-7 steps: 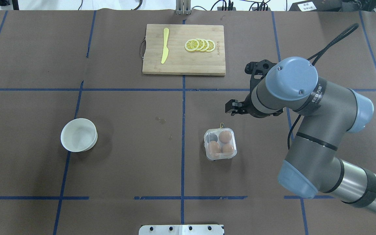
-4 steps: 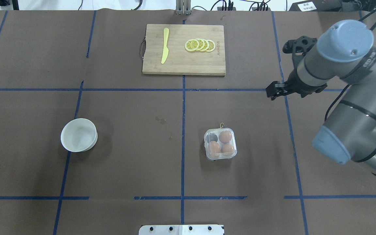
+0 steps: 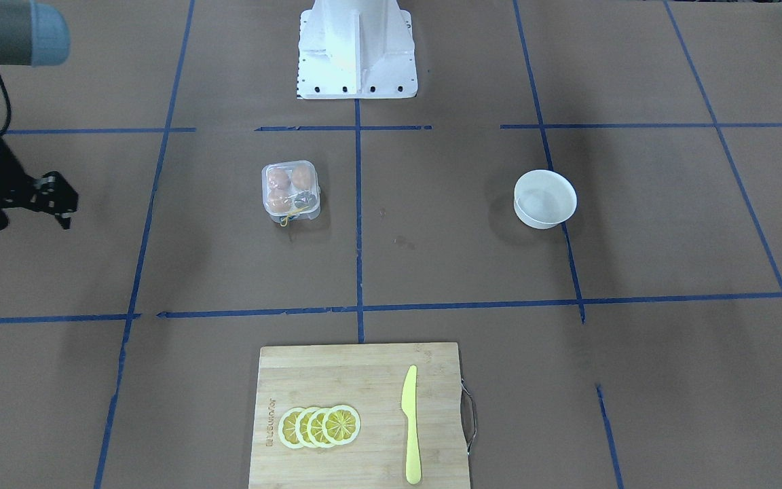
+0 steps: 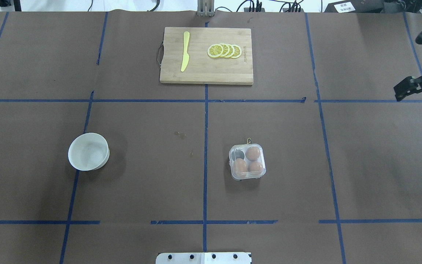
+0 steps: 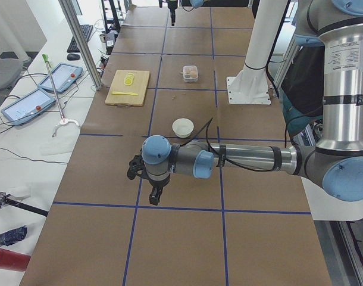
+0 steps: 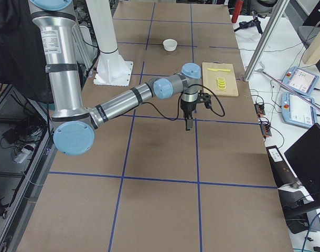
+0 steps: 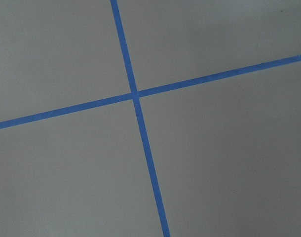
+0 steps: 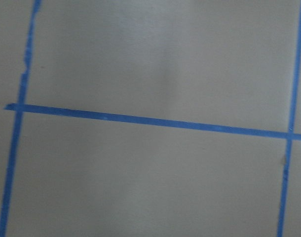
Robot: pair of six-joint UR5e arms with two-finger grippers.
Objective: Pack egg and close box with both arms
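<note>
Since a second ago my right claw (image 4: 404, 90) has swung away from just beside the box (image 4: 232, 161). It now hangs at the right end of the desk (image 4: 141, 183), well apart from the cutting board (image 4: 203, 69). Box and board lie where they lay.

My left claw (image 5: 154, 195) hovers far out to the board's left, beyond the bowl (image 4: 70, 150). It shows only in the left side view, so I cannot tell how wide it stands.

That round white bowl sits on my side of the board, off toward its left and well apart from it. Inside I see only its white bottom.

On the board itself a yellow knife (image 4: 185, 51) lies at the left. At the right is a fanned row of lemon slices (image 4: 224, 51).

The box stands on my side of the board, below its right end and well apart from it. It is clear plastic with four cells, and its lid is down flat over them. Three smooth orange-brown eggs (image 4: 253, 153) fill three cells. The fourth cell, on the board's side at the left, shows dark. A thin yellow string (image 4: 248, 140) pokes out from the edge facing the board.

At the far right, the fingers of my right claw are wide open, with nothing held between them.
</note>
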